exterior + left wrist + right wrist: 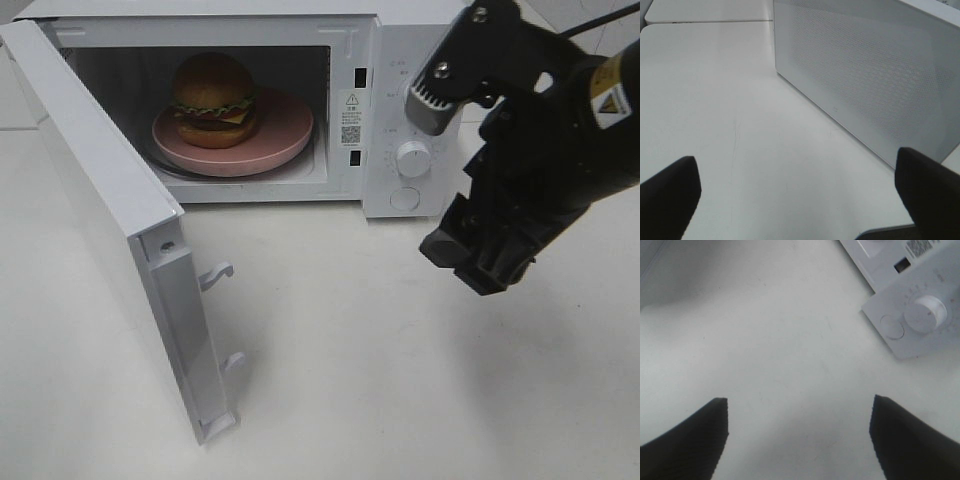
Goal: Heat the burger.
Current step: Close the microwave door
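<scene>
Exterior high view gives you the burger (214,95) on a pink plate (285,130) inside the microwave (345,60), which stands along the far edge of the table (380,350). The door (90,190) hangs wide open, hinged at the far left, its free edge swung out towards the table's front left. Judging by that, shutting the door comes next, and it turns on who can reach the door's outer face. Your right gripper (472,258) hangs with fingers spread and nothing between them, in front of the control panel near the lower knob (412,158), so the door lies well apart from it, across the opening. Your left gripper (795,157), fingers also wide apart and empty, looks at a perforated white panel, which seems to be the door's outer side. The left arm is probably nearer for a push that swings the door towards the far right.
</scene>
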{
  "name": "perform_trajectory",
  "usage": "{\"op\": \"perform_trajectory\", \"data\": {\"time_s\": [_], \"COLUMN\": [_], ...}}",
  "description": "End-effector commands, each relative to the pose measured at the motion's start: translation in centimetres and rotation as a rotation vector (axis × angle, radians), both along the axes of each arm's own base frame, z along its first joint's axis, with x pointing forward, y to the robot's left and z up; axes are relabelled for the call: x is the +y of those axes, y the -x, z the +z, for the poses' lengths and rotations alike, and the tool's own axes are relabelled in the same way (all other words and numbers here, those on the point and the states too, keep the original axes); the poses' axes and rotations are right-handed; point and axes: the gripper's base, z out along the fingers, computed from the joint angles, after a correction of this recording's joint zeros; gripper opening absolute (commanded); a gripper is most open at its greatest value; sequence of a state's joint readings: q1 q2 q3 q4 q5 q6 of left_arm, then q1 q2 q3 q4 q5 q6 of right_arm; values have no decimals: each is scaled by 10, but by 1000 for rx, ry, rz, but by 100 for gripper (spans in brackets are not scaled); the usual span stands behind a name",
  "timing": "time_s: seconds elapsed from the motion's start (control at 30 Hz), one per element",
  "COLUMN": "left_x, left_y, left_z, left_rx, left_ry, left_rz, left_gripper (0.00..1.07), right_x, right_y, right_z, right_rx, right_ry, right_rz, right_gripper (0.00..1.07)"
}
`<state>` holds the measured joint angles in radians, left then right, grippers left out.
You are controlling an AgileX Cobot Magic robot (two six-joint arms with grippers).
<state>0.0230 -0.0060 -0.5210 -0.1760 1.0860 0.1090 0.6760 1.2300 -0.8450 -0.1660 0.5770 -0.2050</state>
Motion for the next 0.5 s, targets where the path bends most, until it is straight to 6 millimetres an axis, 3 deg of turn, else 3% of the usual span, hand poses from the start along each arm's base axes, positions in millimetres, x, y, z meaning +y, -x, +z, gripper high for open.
{"op": "perform_trajectory", "data": {"time_s": [0.03, 0.5], "left_x": [0, 0], "left_y": [0, 0], "left_z": [0, 0], "left_rx": [-16, -16], "left_ry": [3, 3], "left_rz": [2, 2], "left_gripper": [98, 98], "right_x": [-9, -46], "right_y": [11, 51], "right_z": [5, 19], "right_rx": [53, 243], "right_ry": [-10, 79], "right_rz": [-80, -281], "right_gripper": [76, 76]}}
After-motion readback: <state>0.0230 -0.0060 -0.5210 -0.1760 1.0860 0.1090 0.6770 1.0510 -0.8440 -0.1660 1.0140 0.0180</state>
